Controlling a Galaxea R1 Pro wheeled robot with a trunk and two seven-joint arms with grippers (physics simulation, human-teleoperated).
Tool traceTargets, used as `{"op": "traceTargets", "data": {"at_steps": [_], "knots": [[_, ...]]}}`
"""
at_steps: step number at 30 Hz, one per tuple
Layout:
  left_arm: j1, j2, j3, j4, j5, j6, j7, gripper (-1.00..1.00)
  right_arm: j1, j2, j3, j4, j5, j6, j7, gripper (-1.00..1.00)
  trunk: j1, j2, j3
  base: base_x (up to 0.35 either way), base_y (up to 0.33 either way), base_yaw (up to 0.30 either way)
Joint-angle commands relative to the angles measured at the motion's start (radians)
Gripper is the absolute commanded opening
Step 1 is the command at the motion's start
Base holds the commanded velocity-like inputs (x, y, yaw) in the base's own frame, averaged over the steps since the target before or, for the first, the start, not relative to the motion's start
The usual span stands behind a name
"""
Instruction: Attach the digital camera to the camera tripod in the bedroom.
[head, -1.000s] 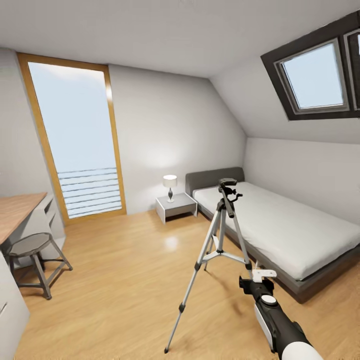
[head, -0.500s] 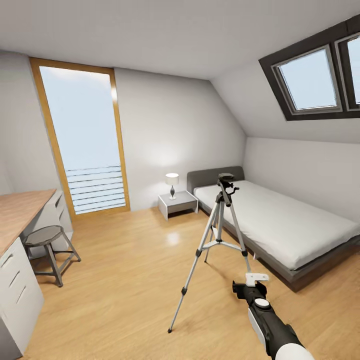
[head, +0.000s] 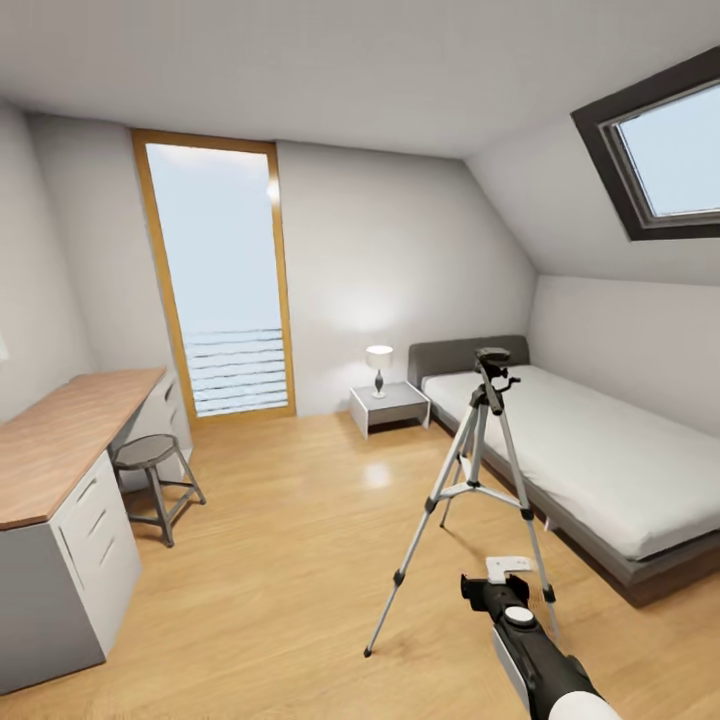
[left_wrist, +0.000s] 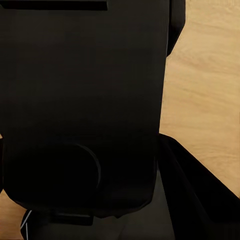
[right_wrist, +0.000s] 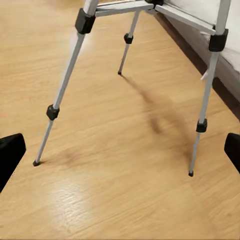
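Right gripper (head: 497, 580): black, blocky body with a white plate at its tip, on a black-and-white arm rising from the lower edge of the head view; in the right wrist view its two dark fingertips (right_wrist: 10, 152) sit at opposite edges of the frame, spread wide, with nothing between them.
Left gripper: cannot tell its state; the left wrist view is taken up by a smooth, matte black surface with a rounded contour.
Camera tripod (head: 478, 490): stands upright just beyond the right gripper, between it and the bed; three slim silver telescoping legs, black joints and feet, black head with side handle.
Floor (head: 290, 540): glossy light wood planks.
Bed (head: 590, 460): low, grey frame, pale smooth mattress.
Nightstand (head: 392, 405): boxy, white, bearing a small lamp (head: 379, 367).
Desk (head: 60, 440): wooden top, white drawers; round metal stool (head: 152, 470) beside it.
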Motion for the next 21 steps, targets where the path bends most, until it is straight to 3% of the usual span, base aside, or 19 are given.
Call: {"op": "traceTargets", "data": {"at_steps": [1, 11, 18, 21], "knots": [[0.000, 0.001, -0.009, -0.003, 0.004, 0.006, 0.007, -1.00, 0.000, 0.002, -0.005, -0.001, 0.011, 0.005, 0.001, 1.00, 0.000, -0.001, 0.000, -0.004, 0.001, 0.278], [0.000, 0.002, -0.007, -0.002, 0.005, 0.006, 0.007, -1.00, 0.000, 0.004, 0.015, 0.105, 0.017, 0.003, 0.005, 1.00, 0.000, -0.001, 0.000, -0.001, 0.000, 0.280], [0.000, 0.001, -0.007, -0.001, 0.005, 0.006, 0.007, -1.00, 0.000, 0.018, 0.117, 0.271, 0.015, 0.009, 0.049, 1.00, 0.000, -0.001, 0.000, 0.000, 0.000, 0.280], [0.000, 0.001, -0.006, -0.001, 0.005, 0.006, 0.007, -1.00, 0.000, 0.023, 0.163, 0.425, 0.017, 0.002, 0.077, 1.00, 0.000, -0.001, 0.000, 0.000, 0.000, 0.280]]}}
